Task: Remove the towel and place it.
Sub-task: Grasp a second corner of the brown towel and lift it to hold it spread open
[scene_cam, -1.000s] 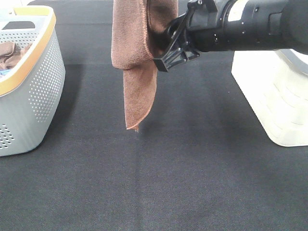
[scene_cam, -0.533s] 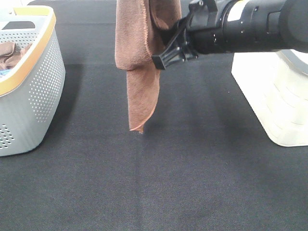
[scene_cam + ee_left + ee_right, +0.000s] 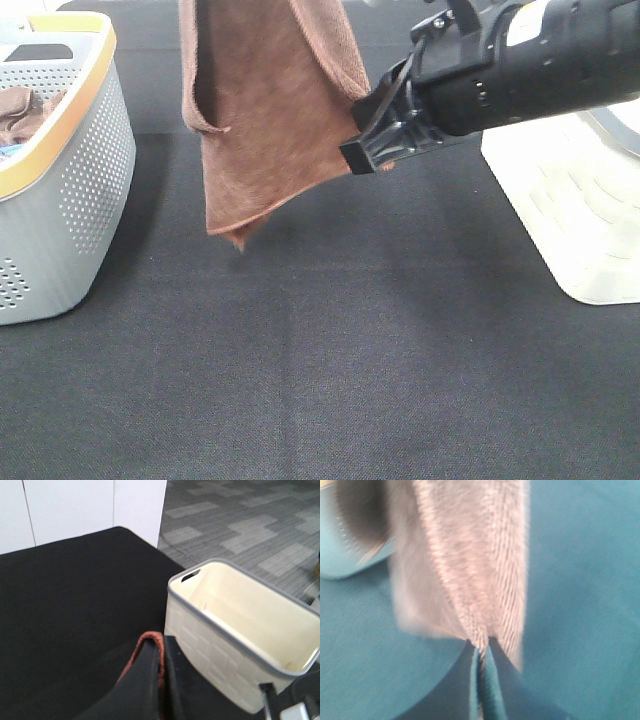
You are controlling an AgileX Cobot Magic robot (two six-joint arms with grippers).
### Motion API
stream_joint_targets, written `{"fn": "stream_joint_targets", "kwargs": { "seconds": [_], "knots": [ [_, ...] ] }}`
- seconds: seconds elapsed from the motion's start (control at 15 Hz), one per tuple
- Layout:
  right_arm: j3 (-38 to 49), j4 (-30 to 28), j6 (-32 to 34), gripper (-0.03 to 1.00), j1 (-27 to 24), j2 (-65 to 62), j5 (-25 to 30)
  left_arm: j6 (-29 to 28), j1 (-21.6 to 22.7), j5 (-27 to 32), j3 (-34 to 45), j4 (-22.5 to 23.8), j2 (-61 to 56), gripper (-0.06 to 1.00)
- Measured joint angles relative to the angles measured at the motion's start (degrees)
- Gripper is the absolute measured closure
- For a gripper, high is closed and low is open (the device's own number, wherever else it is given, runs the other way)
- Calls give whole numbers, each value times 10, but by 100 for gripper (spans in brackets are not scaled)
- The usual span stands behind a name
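Observation:
The reddish-brown towel (image 3: 265, 120) hangs spread out above the black table, its lower corner just off the surface. My right gripper (image 3: 375, 150) is shut on the towel's right edge. In the right wrist view, which has a teal cast, the towel (image 3: 470, 555) looks pale pinkish and is pinched between the closed fingers of that gripper (image 3: 480, 652). My left gripper (image 3: 161, 655) is shut on the towel's stitched hem (image 3: 150, 639). It is out of the exterior view, above the towel's top left. The white tag is not visible.
A grey perforated basket with an orange rim (image 3: 70, 190) stands at the left and holds a brown cloth (image 3: 22, 110). A cream basket (image 3: 570, 210) stands at the right; it looks empty in the left wrist view (image 3: 240, 630). Black cloth (image 3: 330, 380) covers the table.
The towel hung as a narrow folded strip; now it is pulled open wide to the left. Its lower tip has risen and shifted left. My right gripper has moved slightly right and down.

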Motion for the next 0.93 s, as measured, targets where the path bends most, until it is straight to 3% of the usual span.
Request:
{"fn": "stream_joint_targets", "kwargs": {
  "seconds": [0.13,0.27,0.33,0.47,0.6,0.73,0.8,0.93],
  "knots": [
    [-1,0,1,97,0,-22,30,-9,0,27,0,25,0,94],
    [-17,0,11,97,0,-40,80,-52,0,66,0,70,1,94],
    [-40,0,21,97,0,-44,131,-88,0,93,0,110,11,94],
    [-69,-11,30,97,0,-45,153,-114,0,110,0,144,30,94],
    [-83,-24,33,97,-1,-43,151,-117,0,109,0,164,41,94],
    [-116,-72,53,97,-1,-25,136,-118,0,93,0,222,66,94],
    [-148,-120,77,97,-1,-2,131,-120,0,68,0,273,91,94],
    [-191,-180,120,97,-15,38,130,-120,0,14,0,329,127,94]
  ]
}}
